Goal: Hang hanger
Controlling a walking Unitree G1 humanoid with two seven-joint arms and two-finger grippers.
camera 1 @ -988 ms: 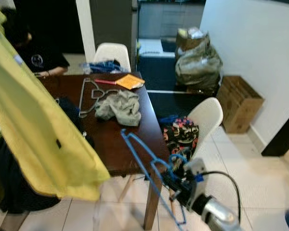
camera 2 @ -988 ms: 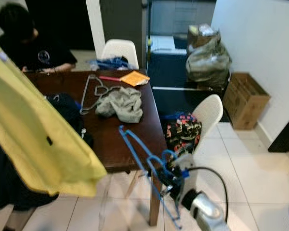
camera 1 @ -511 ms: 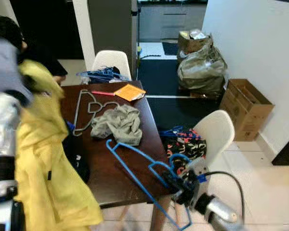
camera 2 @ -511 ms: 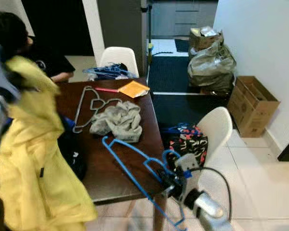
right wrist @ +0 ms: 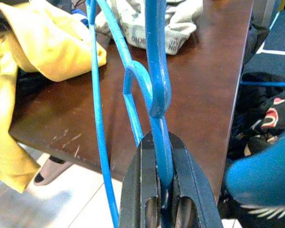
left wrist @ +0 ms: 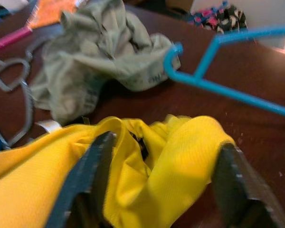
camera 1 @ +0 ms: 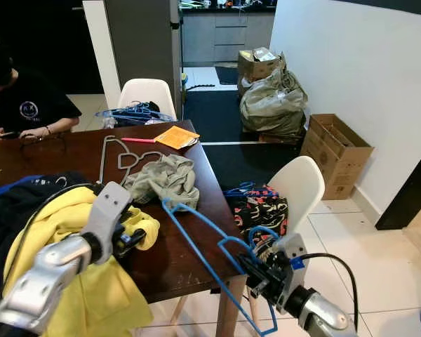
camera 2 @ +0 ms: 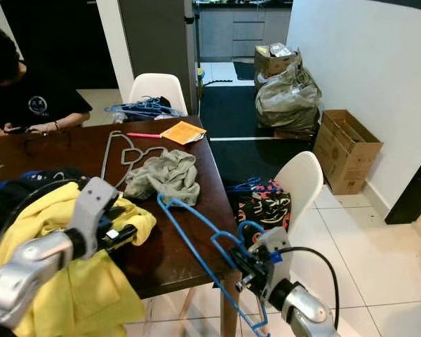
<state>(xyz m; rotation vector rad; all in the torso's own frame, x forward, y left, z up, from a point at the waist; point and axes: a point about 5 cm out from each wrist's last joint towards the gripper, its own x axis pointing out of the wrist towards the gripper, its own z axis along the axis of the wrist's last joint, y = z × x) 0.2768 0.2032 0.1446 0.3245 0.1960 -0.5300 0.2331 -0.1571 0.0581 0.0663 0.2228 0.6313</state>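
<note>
We see the right gripper (right wrist: 162,190) clenched on the blue hanger (camera 1: 203,235) beside the table (camera 1: 189,253); the left gripper (left wrist: 161,185) straddles the yellow garment (left wrist: 147,171), fingers spread.

A grey crumpled garment (camera 1: 163,179) lies on the brown table (camera 1: 175,246) (cardboard box (camera 1: 333,151) beyond).

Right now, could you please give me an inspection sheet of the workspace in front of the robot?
Surface: dark wooden table, scuffed near its front edge.
Job's things: blue hanger held over the table corner; yellow garment heaped on the table.
Clutter: grey cloth, grey wire hanger, orange paper, pink pen.
Grippers: right gripper shut on the blue hanger; left gripper open around a fold of the yellow garment.
Cables: black cable on the right arm.
Surroundings: seated person, white chairs, cardboard box, bags.
</note>
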